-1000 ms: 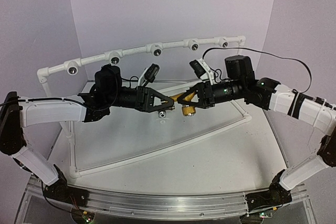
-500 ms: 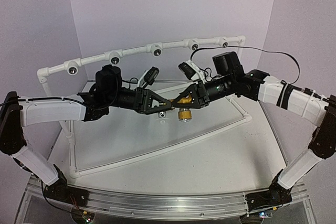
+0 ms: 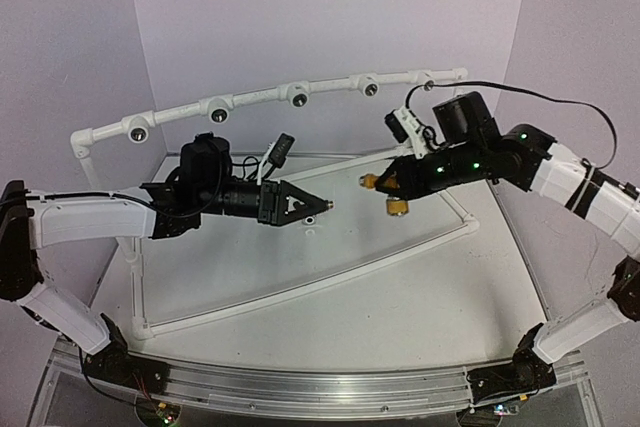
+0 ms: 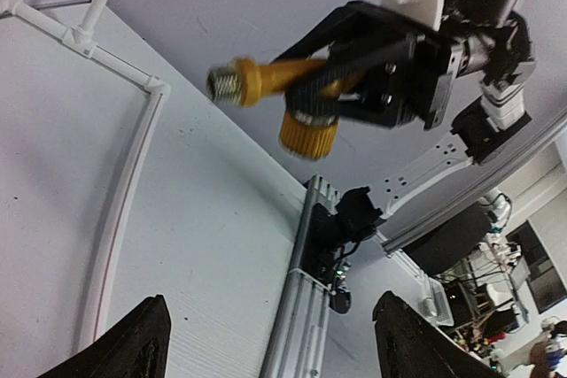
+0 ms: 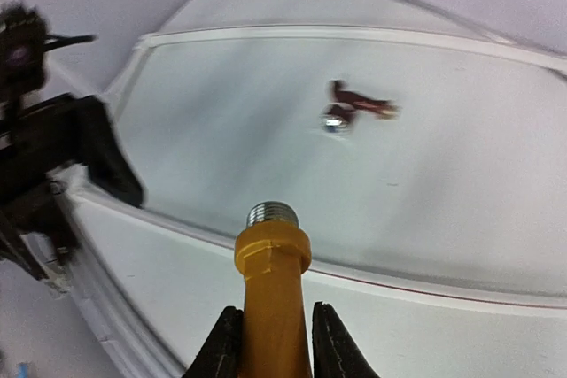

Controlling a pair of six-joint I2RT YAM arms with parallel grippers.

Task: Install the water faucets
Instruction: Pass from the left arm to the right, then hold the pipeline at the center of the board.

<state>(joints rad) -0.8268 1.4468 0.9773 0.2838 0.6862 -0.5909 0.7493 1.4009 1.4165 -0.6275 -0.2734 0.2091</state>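
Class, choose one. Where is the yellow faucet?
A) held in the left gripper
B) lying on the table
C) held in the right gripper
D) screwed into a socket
C: the right gripper is shut on the yellow faucet; the left gripper is open.

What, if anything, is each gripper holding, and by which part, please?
The right gripper clamps the yellow faucet by its body, threaded end free. The left gripper holds nothing.
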